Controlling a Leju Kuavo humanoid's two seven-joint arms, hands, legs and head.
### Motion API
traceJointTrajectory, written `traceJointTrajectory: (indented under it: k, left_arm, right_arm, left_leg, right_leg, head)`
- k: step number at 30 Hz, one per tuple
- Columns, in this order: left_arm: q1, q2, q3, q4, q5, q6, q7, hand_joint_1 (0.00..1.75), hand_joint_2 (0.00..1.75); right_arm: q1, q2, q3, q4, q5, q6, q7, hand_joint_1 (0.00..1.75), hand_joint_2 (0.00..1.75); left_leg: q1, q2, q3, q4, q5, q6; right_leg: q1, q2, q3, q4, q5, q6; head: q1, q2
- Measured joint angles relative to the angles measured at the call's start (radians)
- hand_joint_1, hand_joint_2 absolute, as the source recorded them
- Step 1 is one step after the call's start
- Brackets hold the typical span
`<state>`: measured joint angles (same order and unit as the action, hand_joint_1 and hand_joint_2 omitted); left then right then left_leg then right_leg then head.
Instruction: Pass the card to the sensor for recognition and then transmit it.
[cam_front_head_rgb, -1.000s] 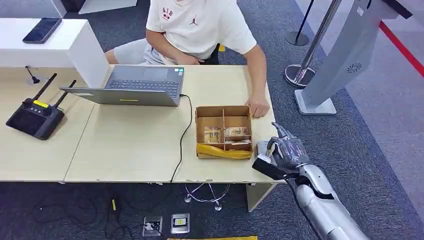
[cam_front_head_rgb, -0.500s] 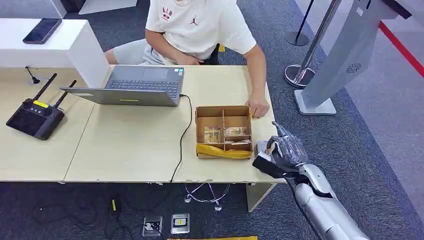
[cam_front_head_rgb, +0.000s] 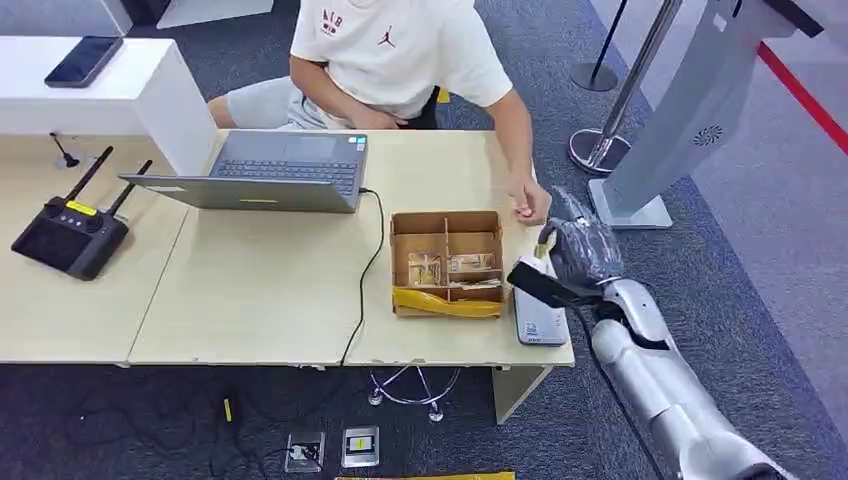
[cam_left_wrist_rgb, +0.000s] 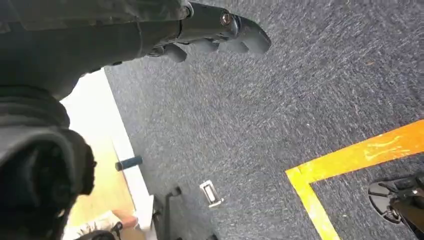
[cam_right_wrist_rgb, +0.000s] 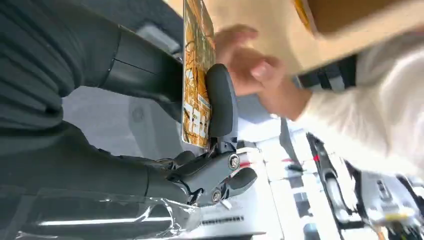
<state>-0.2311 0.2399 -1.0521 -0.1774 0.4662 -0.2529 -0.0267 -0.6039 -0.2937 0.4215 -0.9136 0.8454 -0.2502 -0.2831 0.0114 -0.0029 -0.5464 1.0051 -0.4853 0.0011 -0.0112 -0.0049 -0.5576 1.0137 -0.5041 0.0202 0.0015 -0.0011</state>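
My right hand (cam_front_head_rgb: 578, 252) hovers above the table's right end, past the grey-white sensor (cam_front_head_rgb: 538, 316) that lies flat near the front corner. In the right wrist view an orange printed card (cam_right_wrist_rgb: 196, 75) stands pinched between the thumb (cam_right_wrist_rgb: 220, 102) and the dark fingers (cam_right_wrist_rgb: 145, 70). A person's hand (cam_front_head_rgb: 529, 204) is raised just beyond my right hand, close to the card's far edge (cam_right_wrist_rgb: 243, 60); I cannot tell whether it touches the card. My left hand (cam_left_wrist_rgb: 220, 31) hangs over the carpet, holding nothing.
A cardboard box (cam_front_head_rgb: 447, 224) with dividers and cards inside sits left of the sensor. A laptop (cam_front_head_rgb: 270, 170) and a black controller (cam_front_head_rgb: 70, 235) lie further left. The person sits behind the table (cam_front_head_rgb: 250, 300). A silver kiosk (cam_front_head_rgb: 690, 110) stands to the right.
My right hand rose from over the sensor and moved toward the person, uncovering the sensor. The person's hand lifted off the table toward my hand.
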Motion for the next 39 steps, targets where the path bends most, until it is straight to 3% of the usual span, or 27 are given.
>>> traceJointTrajectory:
  k: [11, 23, 24, 25, 26, 39]
  left_arm:
    - [-0.017, -0.002, 0.000, 0.000, -0.030, 0.000, 0.000, 0.00, 0.00]
    - [-0.038, 0.002, -0.018, 0.000, -0.062, 0.000, 0.000, 0.00, 0.00]
    - [-0.039, 0.002, -0.018, 0.000, -0.062, 0.000, 0.000, 0.00, 0.00]
    - [-0.039, 0.003, -0.019, 0.000, -0.062, 0.000, 0.000, 0.00, 0.00]
    - [-0.039, 0.003, -0.019, 0.000, -0.061, 0.000, 0.000, 0.00, 0.00]
    - [-0.038, 0.008, -0.024, 0.000, -0.047, 0.000, 0.008, 0.00, 0.00]
  right_arm:
    - [-0.183, 0.070, 0.003, -0.006, 0.025, 0.026, -0.029, 1.75, 1.75]
    - [-0.231, 0.124, 0.024, 0.026, 0.038, 0.041, -0.021, 1.69, 1.75]
    - [-0.236, 0.126, 0.028, 0.036, 0.038, 0.037, -0.021, 1.57, 1.75]
    - [-0.238, 0.127, 0.029, 0.048, 0.038, 0.032, -0.021, 0.12, 1.75]
    - [-0.238, 0.129, 0.030, 0.055, 0.038, 0.030, -0.021, 0.00, 1.75]
    - [-0.237, 0.142, 0.045, 0.137, 0.026, -0.017, -0.008, 0.00, 1.75]
  left_leg:
    - [0.000, 0.000, 0.000, 0.000, 0.001, 0.000]
    - [0.000, 0.000, 0.000, 0.000, 0.001, 0.000]
    - [0.000, 0.000, 0.000, 0.000, 0.001, -0.001]
    - [0.000, 0.000, 0.000, 0.000, 0.001, -0.001]
    - [0.000, 0.000, 0.000, 0.000, 0.001, -0.001]
    - [0.000, 0.000, 0.000, 0.000, 0.001, -0.001]
  right_leg:
    - [0.000, -0.001, 0.000, 0.001, 0.000, 0.000]
    - [0.000, -0.001, 0.000, 0.001, 0.000, 0.000]
    - [0.000, -0.001, 0.000, 0.001, 0.000, 0.000]
    - [0.000, -0.001, 0.000, 0.001, 0.000, 0.000]
    - [0.000, -0.001, 0.000, 0.001, 0.000, 0.000]
    - [0.000, 0.000, 0.000, 0.001, 0.000, 0.000]
  head:
    - [0.000, 0.000]
    - [0.000, 0.000]
    - [0.000, 0.000]
    - [0.000, 0.000]
    - [0.000, 0.000]
    - [0.000, 0.000]
